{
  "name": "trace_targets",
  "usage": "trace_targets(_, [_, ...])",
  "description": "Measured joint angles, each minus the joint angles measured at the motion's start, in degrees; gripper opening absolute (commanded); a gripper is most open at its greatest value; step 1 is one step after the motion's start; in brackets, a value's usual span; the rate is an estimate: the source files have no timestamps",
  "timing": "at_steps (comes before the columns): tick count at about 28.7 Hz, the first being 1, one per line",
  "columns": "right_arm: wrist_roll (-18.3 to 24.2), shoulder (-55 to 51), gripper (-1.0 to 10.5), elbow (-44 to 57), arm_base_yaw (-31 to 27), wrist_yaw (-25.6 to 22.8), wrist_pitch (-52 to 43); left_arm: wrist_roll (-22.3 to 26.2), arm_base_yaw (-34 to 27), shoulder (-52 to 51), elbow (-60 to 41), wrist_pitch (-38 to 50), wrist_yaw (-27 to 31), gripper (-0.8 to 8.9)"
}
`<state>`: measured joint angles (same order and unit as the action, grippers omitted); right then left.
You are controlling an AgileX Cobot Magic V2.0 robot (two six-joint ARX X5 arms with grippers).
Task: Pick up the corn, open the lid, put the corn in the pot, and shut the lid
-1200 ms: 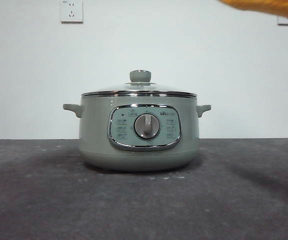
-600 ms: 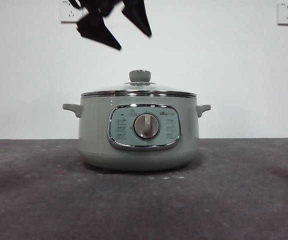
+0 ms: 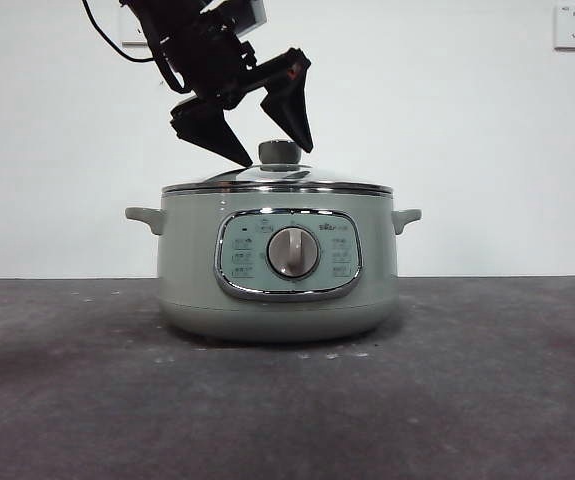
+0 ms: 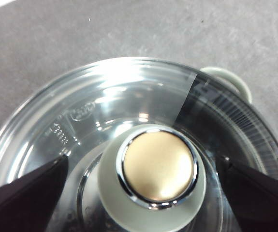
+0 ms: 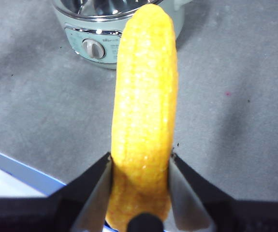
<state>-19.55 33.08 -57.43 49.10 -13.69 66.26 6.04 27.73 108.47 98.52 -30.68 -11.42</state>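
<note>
Right wrist view alone shows the corn (image 5: 144,121) clamped in the right hand (image 5: 141,166).

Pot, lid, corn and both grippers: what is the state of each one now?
pot: upright, covered
lid: closed on the pot
corn: gripped, held above the table
left gripper: open, just above the lid's knob
right gripper: shut on the corn

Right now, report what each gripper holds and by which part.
The right gripper holds the corn, jaws clamped on its sides near one end. The left gripper holds nothing, open around the lid knob.
</note>
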Motion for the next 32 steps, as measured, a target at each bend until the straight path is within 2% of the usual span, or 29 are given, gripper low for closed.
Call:
trace_targets(11, [0.0,0.0,-0.2,0.0,0.0,-1.1,0.0,0.0,0.4,0.4,0.0,1.9,0.0,6.16])
trace_targets(14, [0.0,0.0,-0.2,0.0,0.0,-1.1,0.0,0.0,0.4,0.4,0.0,1.9,-0.2,4.35])
trace_targets(19, [0.0,0.0,-0.2,0.0,0.0,-1.2,0.0,0.0,0.5,0.4,0.0,1.4,-0.2,4.09])
trace_targets(21, [0.0,0.0,-0.2,0.0,0.0,-1.2,0.0,0.0,0.5,0.4,0.0,1.0,-0.2,3.1])
trace_targets(24, [0.0,0.0,-0.2,0.0,0.0,-1.1,0.0,0.0,0.5,0.4,0.0,1.0,-0.2,2.37])
trace_targets(26, [0.0,0.0,-0.2,0.0,0.0,-1.1,0.0,0.0,0.5,0.4,0.0,1.0,-0.6,2.35])
trace_targets(30, [0.0,0.0,-0.2,0.0,0.0,-1.2,0.0,0.0,0.6,0.4,0.0,1.0,-0.6,0.0])
trace_targets(32, [0.0,0.0,-0.2,0.0,0.0,-1.2,0.0,0.0,0.6,0.4,0.0,1.0,-0.7,-0.08])
